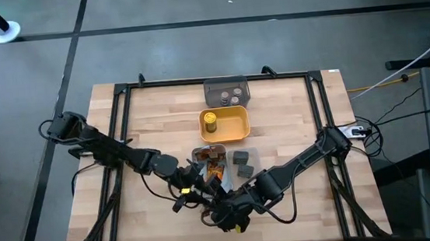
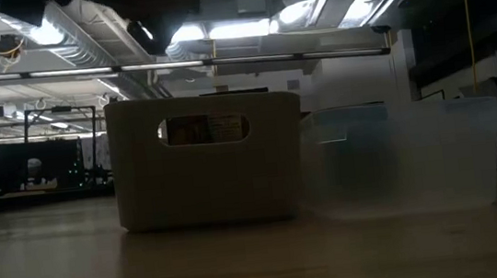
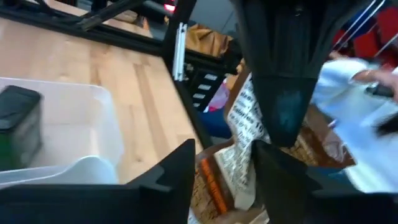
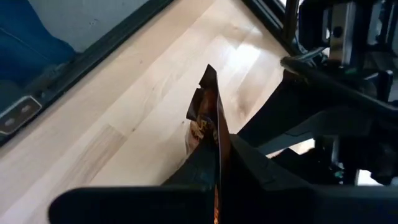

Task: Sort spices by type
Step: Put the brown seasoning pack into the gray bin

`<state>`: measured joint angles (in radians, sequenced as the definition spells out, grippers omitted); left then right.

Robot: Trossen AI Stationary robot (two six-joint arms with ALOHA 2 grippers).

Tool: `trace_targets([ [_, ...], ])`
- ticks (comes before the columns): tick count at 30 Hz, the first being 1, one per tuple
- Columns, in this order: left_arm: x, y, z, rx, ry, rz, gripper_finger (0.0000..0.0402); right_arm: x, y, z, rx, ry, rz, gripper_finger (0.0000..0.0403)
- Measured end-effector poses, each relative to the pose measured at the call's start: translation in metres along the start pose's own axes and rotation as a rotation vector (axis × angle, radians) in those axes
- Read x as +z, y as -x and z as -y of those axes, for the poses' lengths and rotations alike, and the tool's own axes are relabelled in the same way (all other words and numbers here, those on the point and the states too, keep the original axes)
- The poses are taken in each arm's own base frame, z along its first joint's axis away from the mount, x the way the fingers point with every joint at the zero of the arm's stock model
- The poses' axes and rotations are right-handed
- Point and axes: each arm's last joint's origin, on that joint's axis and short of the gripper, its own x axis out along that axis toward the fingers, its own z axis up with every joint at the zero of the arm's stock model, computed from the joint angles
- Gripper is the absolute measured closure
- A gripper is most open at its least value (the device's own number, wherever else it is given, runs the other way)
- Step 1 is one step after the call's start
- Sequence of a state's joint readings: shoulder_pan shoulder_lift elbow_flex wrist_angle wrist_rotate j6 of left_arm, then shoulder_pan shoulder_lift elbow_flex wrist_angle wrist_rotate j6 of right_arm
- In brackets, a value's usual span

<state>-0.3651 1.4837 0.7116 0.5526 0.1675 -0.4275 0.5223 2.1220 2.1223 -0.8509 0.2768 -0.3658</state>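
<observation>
Right gripper [image 4: 217, 171] sits near the table's near edge, center, fingers pinched tight on a brown foil packet [image 4: 205, 118] held edge-up off the wood. Left gripper [image 3: 224, 165] is just left of it w/ fingers apart, a printed packet [image 3: 245, 134] hanging betw. them, next to the clear tray [image 1: 243, 155] holding 2 dark cubes [image 1: 241, 163]. Yellow-lidded jar [image 1: 210, 120] is in the yellow tray [image 1: 240, 134] farther back; a few small round jars [image 1: 231, 98] in the grey tray [image 1: 216, 87] at the far edge.

Right hand [image 4: 217, 180] hides most of its foil packet [image 4: 205, 118]; lower edge cut off.
</observation>
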Motion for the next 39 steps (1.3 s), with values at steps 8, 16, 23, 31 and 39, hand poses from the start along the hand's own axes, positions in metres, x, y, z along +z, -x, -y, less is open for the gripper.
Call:
trace_targets([
  [8,0.012,0.028,-0.014,0.110,-0.063,-0.102,0.0240,-0.012,-0.003,0.009,-0.011,-0.043,-0.089,0.0372],
  [16,0.038,0.072,-0.005,0.217,-0.155,-0.033,0.0239,-0.031,-0.011,0.039,-0.057,-0.123,-0.173,0.0378],
  [23,0.056,0.113,0.020,0.201,-0.230,0.088,0.0239,-0.065,-0.033,0.071,-0.080,-0.213,-0.259,0.0376],
  [31,0.056,0.138,0.040,0.247,-0.323,0.136,0.0239,-0.103,-0.057,0.100,-0.075,-0.304,-0.289,0.0374],
  [39,0.048,0.136,0.047,0.244,-0.333,0.089,0.0239,-0.120,-0.066,0.122,-0.017,-0.375,-0.235,0.0371],
])
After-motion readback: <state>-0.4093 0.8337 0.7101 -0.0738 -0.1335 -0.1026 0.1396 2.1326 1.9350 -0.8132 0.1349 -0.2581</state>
